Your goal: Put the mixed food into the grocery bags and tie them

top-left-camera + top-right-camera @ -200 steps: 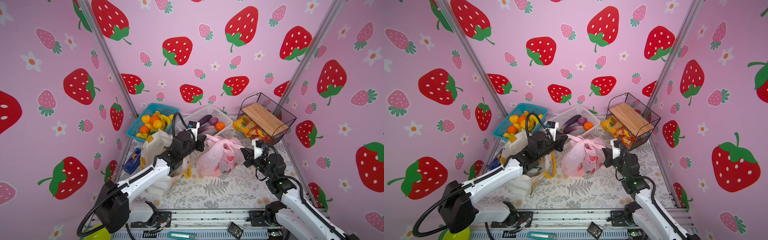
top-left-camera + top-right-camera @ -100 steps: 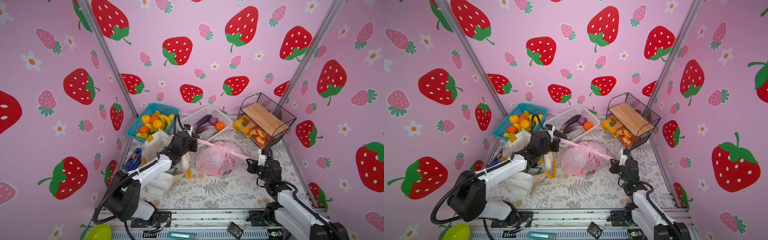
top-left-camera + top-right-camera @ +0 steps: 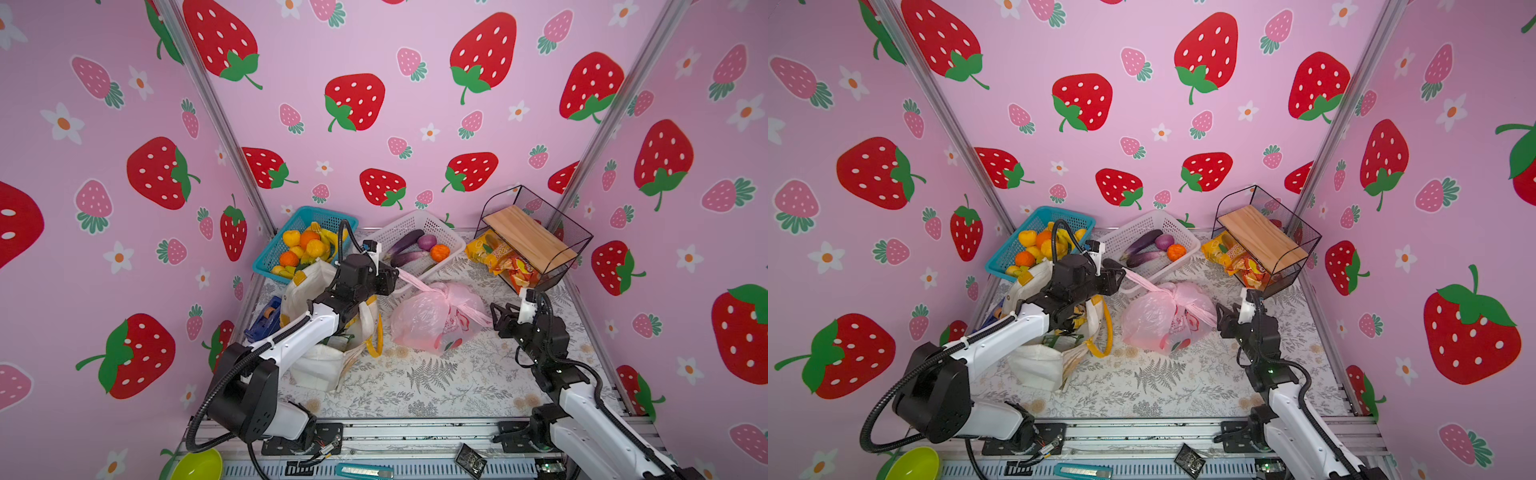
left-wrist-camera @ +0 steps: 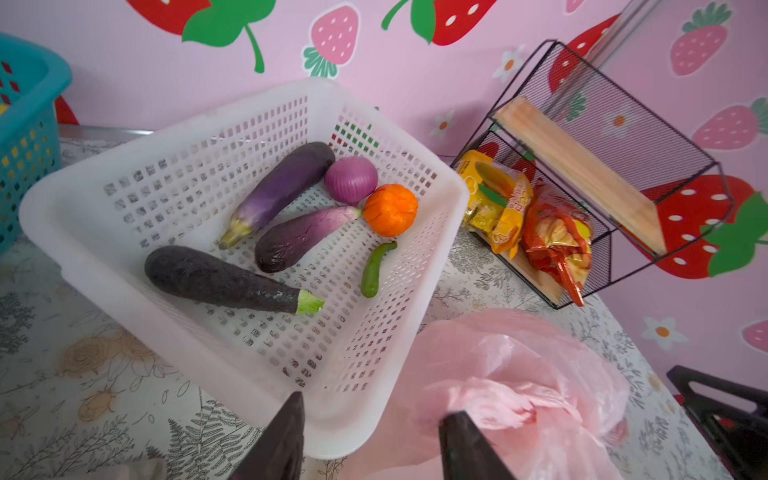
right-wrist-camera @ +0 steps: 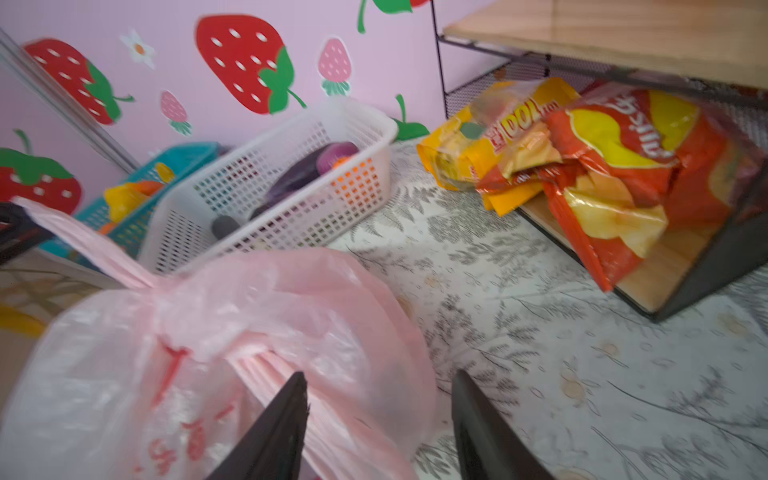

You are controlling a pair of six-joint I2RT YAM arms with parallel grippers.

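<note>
Left gripper (image 4: pixel 374 405): jaws parted, nothing clamped, loose pink film lying between them; sits at 11 o'clock of the pink plastic bag (image 3: pixel 428 322). Right gripper (image 5: pixel 380 376): jaws likewise apart, one handle strand resting against a finger, unpinched as far as shows; sits at 3 o'clock of the bag. Pink plastic bag: centre of the table (image 3: pixel 415 386), lying bulged and full, handles drawn into a knot (image 3: pixel 446 293) on top, one strand trailing toward each gripper; judged tied, though the knot's firmness cannot be told. White tote (image 3: pixel 309 286): 9 o'clock, just beside the bag, mouth open, some contents showing, yellow handles (image 3: pixel 377 332) hanging loose; judged at least partly loaded, not tied. Blue basket (image 3: pixel 309 212), 11 o'clock: yellow and orange fruit (image 3: pixel 305 245) heaped inside. White basket (image 3: pixel 399 226), 12 o'clock: aubergines (image 4: pixel 282 187), purple onion (image 4: pixel 351 178), orange vegetable (image 4: pixel 390 210), small green pod (image 4: pixel 374 270). Wire rack (image 3: pixel 557 218), 2 o'clock: snack packets (image 3: pixel 505 262) on the lower shelf. Outstanding, by judgement: tying the tote; whether more food must be packed first cannot be told.
</note>
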